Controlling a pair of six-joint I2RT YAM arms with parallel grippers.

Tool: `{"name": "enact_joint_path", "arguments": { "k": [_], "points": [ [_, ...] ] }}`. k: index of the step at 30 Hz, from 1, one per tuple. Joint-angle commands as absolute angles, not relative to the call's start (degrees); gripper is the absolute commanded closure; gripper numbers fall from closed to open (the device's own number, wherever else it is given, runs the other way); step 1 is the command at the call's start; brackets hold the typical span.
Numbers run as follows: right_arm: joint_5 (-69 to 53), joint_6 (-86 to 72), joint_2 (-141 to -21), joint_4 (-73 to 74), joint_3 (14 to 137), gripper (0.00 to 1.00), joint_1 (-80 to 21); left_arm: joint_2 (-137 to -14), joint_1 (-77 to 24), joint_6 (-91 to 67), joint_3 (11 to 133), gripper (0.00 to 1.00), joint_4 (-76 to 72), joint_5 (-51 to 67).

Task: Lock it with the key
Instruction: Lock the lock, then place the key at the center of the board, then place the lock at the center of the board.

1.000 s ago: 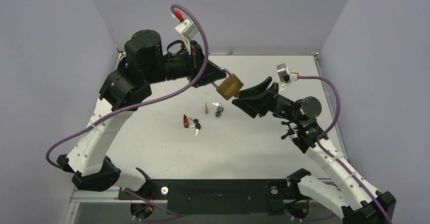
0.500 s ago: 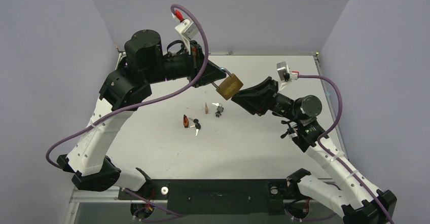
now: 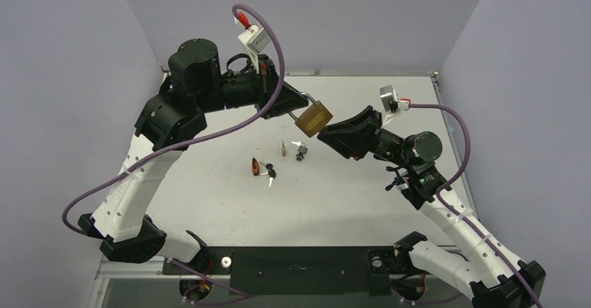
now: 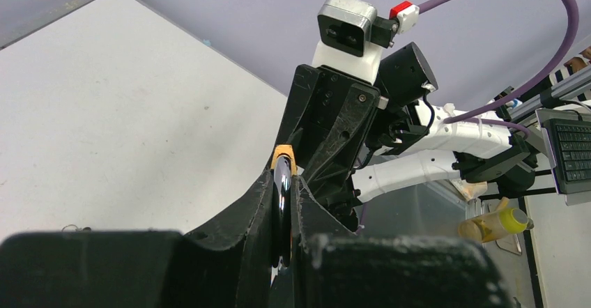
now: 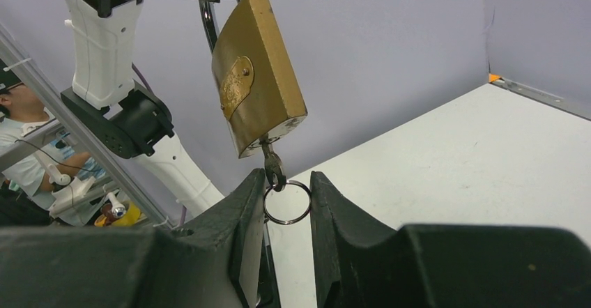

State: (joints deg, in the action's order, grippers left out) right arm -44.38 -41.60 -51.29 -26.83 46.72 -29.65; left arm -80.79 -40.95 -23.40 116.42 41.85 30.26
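Note:
The brass padlock (image 3: 313, 116) hangs in the air over the table's back half. My left gripper (image 3: 295, 107) is shut on its silver shackle (image 4: 281, 200); the brass body (image 4: 283, 156) peeks out beyond the fingertips. In the right wrist view the padlock (image 5: 254, 78) hangs with its keyhole down, and a key (image 5: 272, 160) is stuck in it with a ring (image 5: 286, 202) below. My right gripper (image 5: 286, 177) is shut on the ring, its fingers on either side of the key's head and ring; the head lies against the left finger. In the top view this gripper (image 3: 325, 132) sits just right of the lock.
On the white table (image 3: 390, 92) below lie a small orange-red object (image 3: 256, 166), a key bunch (image 3: 270, 173), a tiny brown piece (image 3: 282, 148) and another key bunch (image 3: 300, 149). Walls close the table in at the left, back and right.
My right gripper has closed on the ring at the lock's lower end. The left gripper and the padlock have stayed in place.

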Motion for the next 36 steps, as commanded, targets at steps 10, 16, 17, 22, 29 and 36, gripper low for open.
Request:
{"name": "enact_joint_path", "arguments": {
  "k": [10, 16, 17, 22, 29, 36],
  "points": [
    [-42.9, -38.4, -48.0, -24.5, 44.2, 1.0, -29.4, -79.7, -35.8, -26.5, 122.9, 1.0, 31.4, 34.9],
    [-35.4, -34.0, -48.4, -12.8, 44.3, 1.0, -29.1, -80.1, -35.7, -25.4, 120.1, 1.0, 32.8, 29.4],
    [-32.6, -33.9, -48.5, -10.3, 43.9, 1.0, -28.8, -80.0, -35.7, -25.4, 118.0, 1.0, 32.6, 28.7],
    [-20.3, -34.5, -48.2, -1.6, 41.4, 1.0, -27.3, -79.9, -36.7, -26.5, 108.6, 1.0, 28.9, 23.0],
    [-4.7, -42.4, -53.0, 9.8, 39.2, 1.0, -20.1, -83.4, -43.7, -27.2, 97.8, 1.0, 23.6, 5.7],
    [-2.5, -44.1, -59.0, 8.5, 36.3, 1.0, -14.7, -95.2, -49.4, -27.4, 93.8, 1.0, 19.2, -7.7]
  ]
}}
